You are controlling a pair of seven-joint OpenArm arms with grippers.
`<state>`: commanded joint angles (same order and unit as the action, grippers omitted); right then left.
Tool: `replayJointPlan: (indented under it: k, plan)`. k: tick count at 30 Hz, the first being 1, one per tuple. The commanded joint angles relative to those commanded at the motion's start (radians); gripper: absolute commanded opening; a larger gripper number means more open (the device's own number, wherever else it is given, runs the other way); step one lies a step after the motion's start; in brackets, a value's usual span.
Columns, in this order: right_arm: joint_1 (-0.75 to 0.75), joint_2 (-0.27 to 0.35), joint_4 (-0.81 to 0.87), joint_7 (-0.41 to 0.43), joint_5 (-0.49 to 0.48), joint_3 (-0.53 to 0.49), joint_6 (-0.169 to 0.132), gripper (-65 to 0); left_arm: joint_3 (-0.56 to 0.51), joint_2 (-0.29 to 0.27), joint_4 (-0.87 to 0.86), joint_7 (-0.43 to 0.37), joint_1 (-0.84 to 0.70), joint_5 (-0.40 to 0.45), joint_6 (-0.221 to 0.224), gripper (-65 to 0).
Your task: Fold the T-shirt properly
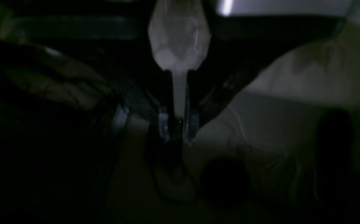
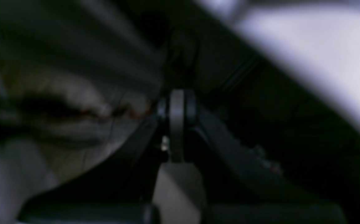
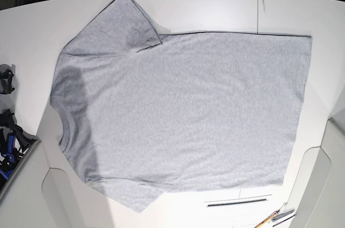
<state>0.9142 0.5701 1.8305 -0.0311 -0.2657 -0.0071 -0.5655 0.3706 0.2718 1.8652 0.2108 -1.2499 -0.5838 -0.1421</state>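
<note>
My T-shirt (image 3: 188, 109) lies broad and unfolded on the white table (image 3: 215, 9), its long axis running across the base view, roughly along the table's top edge there. The collar (image 3: 64, 125) points to that view's left, towards the right arm (image 3: 20, 201); the hem (image 3: 302, 109) is on the left arm's (image 3: 310, 190) side. One sleeve (image 3: 116, 28) reaches up near the table's top edge, the other (image 3: 129, 193) pokes down between the arms.

Neither claw shows in the base view. On the left wrist camera I see a narrow gap in the left gripper (image 1: 179, 124), nothing between its fingers. The right gripper (image 2: 177, 105) is too dark and blurred for me to tell whether it is parted or pressed together. Both wrist views catch white only at the border, so I judge the claws are off the tabletop and must come up and inward.

I judge folding hasn't begun. For a first fold, I'd send the right arm to the collar end and the left to the hem corner, so they needn't cross.
</note>
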Motion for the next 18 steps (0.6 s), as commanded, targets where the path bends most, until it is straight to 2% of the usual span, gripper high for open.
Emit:
replayJointPlan:
  k: [8,10,12,15,18]
  plan:
    - [-0.04,-0.008,0.064,-0.003,-0.172,0.157,0.001,-65.0,0.043,0.001,0.158,-0.005,0.006,0.001,0.0,-57.8]
    - [-0.061,-0.009,0.063,-0.024,-0.199,0.179,0.005,-65.0,0.043,0.004,0.182,-0.005,0.007,0.011,0.0,-57.8]
    - [-0.083,-0.009,0.063,-0.053,-0.211,0.191,0.022,-65.0,0.043,0.009,0.19,-0.004,0.023,0.031,0.0,-57.8]
    - [-0.134,-0.027,0.062,-0.124,-0.214,0.195,0.09,-65.0,0.043,0.021,0.189,-0.003,0.074,0.074,0.0,-57.8]
    - [-0.186,-0.054,0.062,-0.246,-0.217,0.195,0.195,-65.0,0.043,0.045,0.189,0.002,0.125,0.079,0.0,-57.1]
